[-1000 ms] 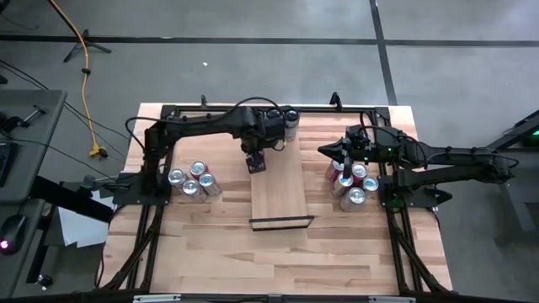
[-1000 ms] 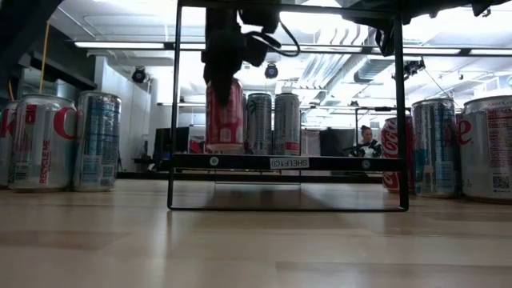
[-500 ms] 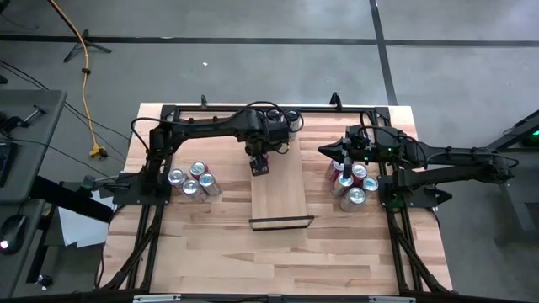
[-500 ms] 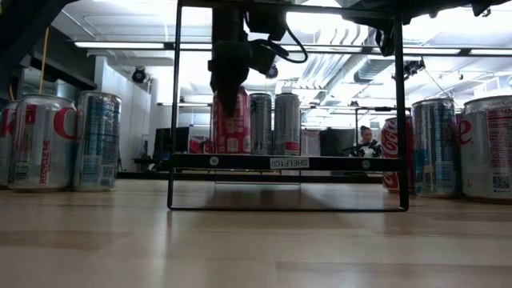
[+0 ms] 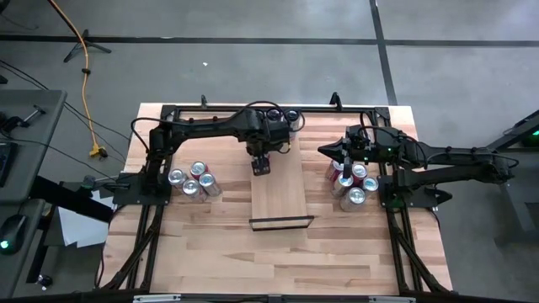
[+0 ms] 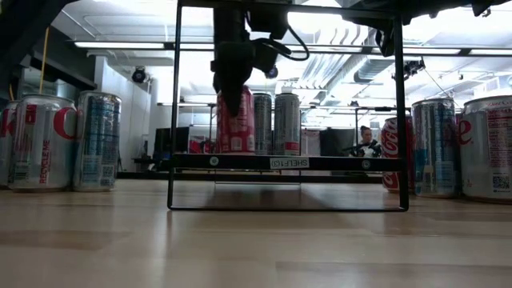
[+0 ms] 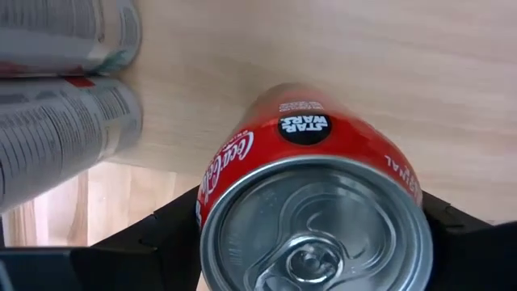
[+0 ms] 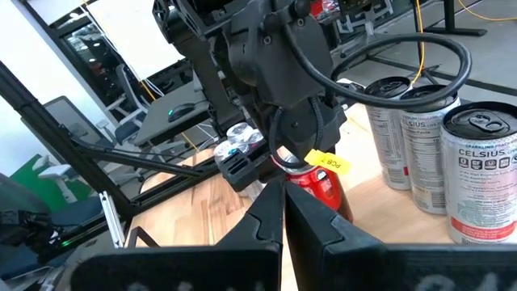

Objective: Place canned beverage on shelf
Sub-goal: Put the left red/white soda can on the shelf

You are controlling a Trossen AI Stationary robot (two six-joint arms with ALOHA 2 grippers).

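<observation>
A red cola can (image 7: 311,145) stands upright on the far part of the shelf (image 5: 282,198), a pale board with a black lip (image 5: 282,223) at its near end. My left gripper (image 5: 260,165) points straight down over the can, open, with one finger on each side of the can's top. In the low view the can (image 6: 238,132) rests by its base on the raised board (image 6: 336,162). My right gripper (image 8: 283,214) is shut and hangs level over the cans at the table's right, pointing toward the shelf. My left gripper has a dark finger (image 7: 174,230) on each side of the red can's upper wall (image 7: 242,153), coming from above. I cannot tell whether the fingers touch the wall. The can stands upright on the shelf.
Two silver cans (image 6: 272,124) stand on the shelf just behind the red one. More cans (image 5: 194,181) cluster on the table left of the shelf and right of it (image 5: 349,185). A black frame (image 5: 152,181) runs round the table. The shelf's near half is bare.
The red can under my left gripper has shifted a little toward the two silver cans at the shelf's far end, and it stands upright on the board.
</observation>
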